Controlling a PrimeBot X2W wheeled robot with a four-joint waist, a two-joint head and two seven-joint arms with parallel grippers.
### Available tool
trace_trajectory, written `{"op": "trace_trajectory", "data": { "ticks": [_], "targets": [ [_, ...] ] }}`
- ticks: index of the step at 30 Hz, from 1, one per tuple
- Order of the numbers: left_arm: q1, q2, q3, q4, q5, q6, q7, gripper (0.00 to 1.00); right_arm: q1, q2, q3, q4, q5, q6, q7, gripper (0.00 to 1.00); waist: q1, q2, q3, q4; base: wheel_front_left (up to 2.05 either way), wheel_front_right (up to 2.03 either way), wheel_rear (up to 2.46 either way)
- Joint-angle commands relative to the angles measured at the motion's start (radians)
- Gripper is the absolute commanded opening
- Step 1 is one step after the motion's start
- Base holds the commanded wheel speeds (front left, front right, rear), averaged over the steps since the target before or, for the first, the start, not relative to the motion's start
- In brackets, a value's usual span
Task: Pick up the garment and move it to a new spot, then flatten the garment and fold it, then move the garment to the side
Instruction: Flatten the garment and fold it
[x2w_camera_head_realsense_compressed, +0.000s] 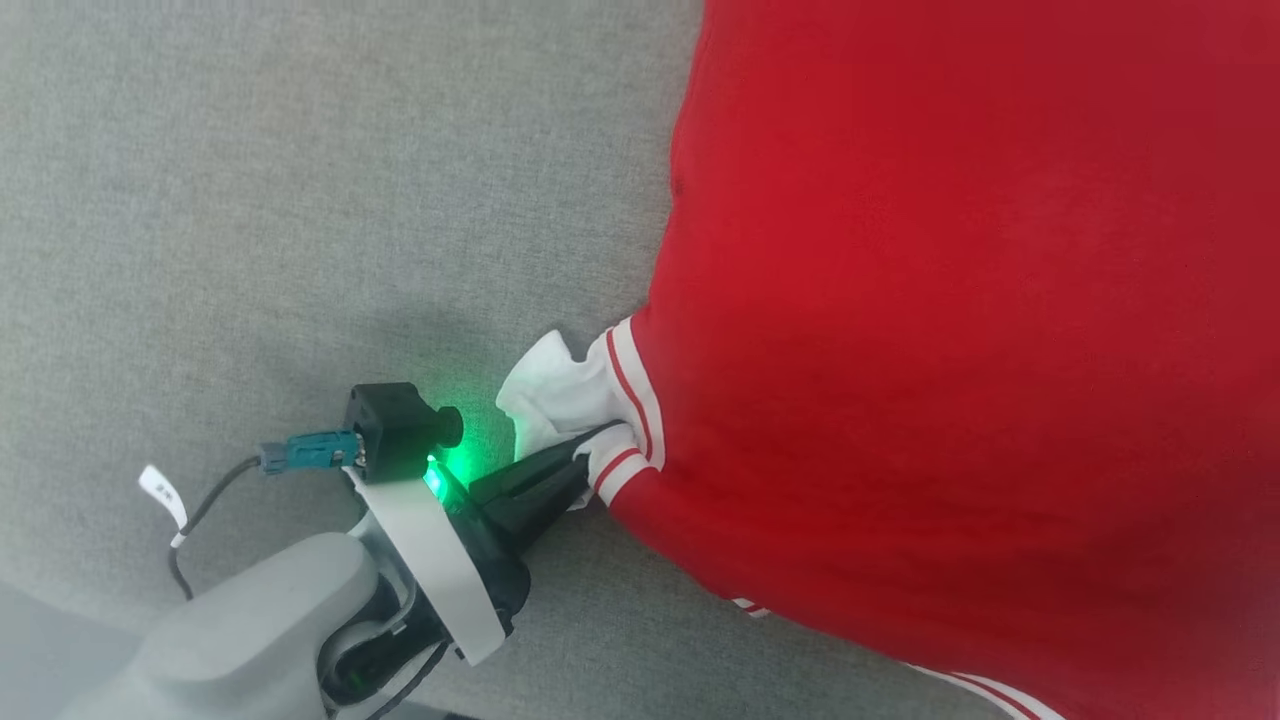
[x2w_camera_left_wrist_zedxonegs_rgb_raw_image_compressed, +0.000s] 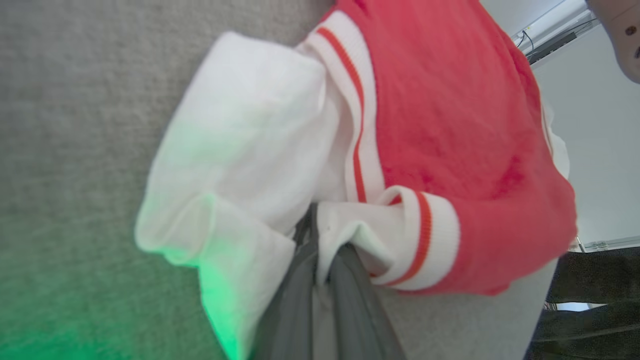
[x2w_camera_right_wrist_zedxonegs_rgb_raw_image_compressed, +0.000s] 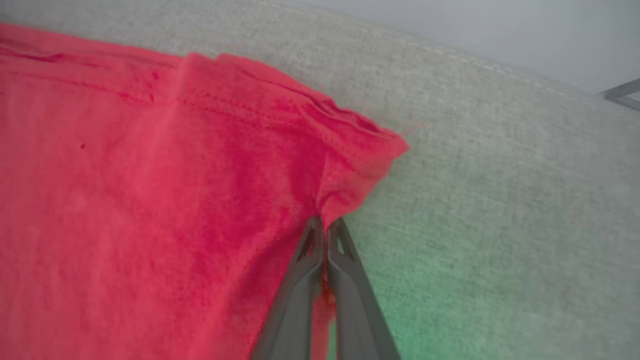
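Grey fabric surface (x2w_camera_head_realsense_compressed: 250, 200) lies open to the left of the garment (x2w_camera_head_realsense_compressed: 950, 300). Its seamed edge runs across the upper right of the right wrist view. The garment spreads over the right of the head view. Left end effector (x2w_camera_head_realsense_compressed: 598, 447) is clamped on the striped trim beside the white end panel (x2w_camera_head_realsense_compressed: 545, 395). Right end effector (x2w_camera_right_wrist_zedxonegs_rgb_raw_image_compressed: 326, 225) is pinched on a red corner of the garment.

We see the garment (x2w_camera_head_realsense_compressed: 950, 330), a bright red soft cloth, spread across the head view from one to five o'clock on grey fabric (x2w_camera_head_realsense_compressed: 250, 200). At its nine o'clock edge a crumpled white end panel (x2w_camera_head_realsense_compressed: 550, 390) juts out past the red-and-white stripe trim (x2w_camera_head_realsense_compressed: 640, 400). More trim peeks out at five o'clock. In the right wrist view its red corner (x2w_camera_right_wrist_zedxonegs_rgb_raw_image_compressed: 380, 145) lies puckered.
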Motion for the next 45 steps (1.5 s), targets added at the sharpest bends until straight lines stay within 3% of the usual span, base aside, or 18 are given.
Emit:
{"op": "trace_trajectory", "data": {
  "ticks": [1,4,9,12,18,27,31,35,37,38,41,45],
  "targets": [
    [0.014,-0.052,-0.001,0.131,-0.020,0.045,0.033,0.00,0.039,-0.009,0.015,0.005,0.012,0.000,-0.010,0.00,0.0001,-0.0001,-0.032,-0.017,0.00,0.00,0.00],
    [0.042,-0.034,0.018,0.133,-0.026,0.042,0.027,0.00,0.091,-0.037,0.049,-0.042,0.059,0.000,-0.051,0.00,0.0001,-0.0001,-0.088,-0.041,0.00,0.00,0.00],
    [0.102,-0.001,0.058,0.120,-0.042,0.039,0.019,0.00,0.262,-0.137,0.083,-0.188,0.205,0.000,-0.078,0.00,0.0001,-0.0001,-0.184,-0.086,0.00,0.00,0.00],
    [0.140,0.020,0.076,0.108,-0.049,0.034,0.017,0.00,0.406,-0.217,0.086,-0.297,0.284,0.000,-0.079,0.00,0.0001,-0.0001,-0.230,-0.119,0.00,0.00,0.00],
    [0.203,0.045,0.118,0.080,-0.056,0.044,0.013,0.00,0.749,-0.291,0.023,-0.471,0.449,0.000,-0.082,0.00,0.0001,-0.0001,-0.299,-0.182,0.00,0.00,0.00],
    [0.268,0.066,0.174,0.049,-0.060,0.054,0.012,0.00,1.248,-0.250,-0.034,-0.718,0.467,0.000,-0.118,0.00,0.0001,-0.0001,-0.341,-0.237,0.00,0.00,0.00],
    [0.282,0.072,0.190,0.043,-0.054,0.056,0.011,0.00,1.365,-0.205,-0.033,-0.799,0.419,0.000,-0.103,0.00,0.0001,-0.0001,-0.346,-0.249,0.00,0.00,0.00],
    [0.281,0.074,0.187,0.042,-0.043,0.055,0.015,0.00,1.387,-0.164,-0.021,-0.837,0.357,0.000,-0.104,0.00,0.0001,-0.0001,-0.349,-0.257,0.00,0.00,0.00],
    [0.278,0.074,0.185,0.045,-0.038,0.057,0.016,0.00,1.374,-0.145,-0.035,-0.845,0.325,0.000,-0.126,0.47,0.0001,-0.0001,-0.350,-0.258,0.00,0.00,0.00],
    [0.277,0.076,0.185,0.045,-0.038,0.057,0.016,0.00,1.369,-0.142,-0.042,-0.850,0.309,0.000,-0.136,1.00,0.0001,-0.0001,-0.350,-0.259,0.00,0.00,0.00],
    [0.278,0.079,0.190,0.043,-0.039,0.057,0.016,0.00,1.376,-0.140,-0.079,-0.877,0.305,0.000,-0.135,1.00,0.0001,-0.0001,-0.350,-0.260,0.00,0.00,0.00],
    [0.281,0.072,0.192,0.039,-0.035,0.057,0.015,0.00,1.389,-0.153,-0.202,-0.942,0.348,0.000,-0.126,1.00,0.0001,-0.0001,-0.345,-0.253,0.00,0.00,0.00]
  ]
}}
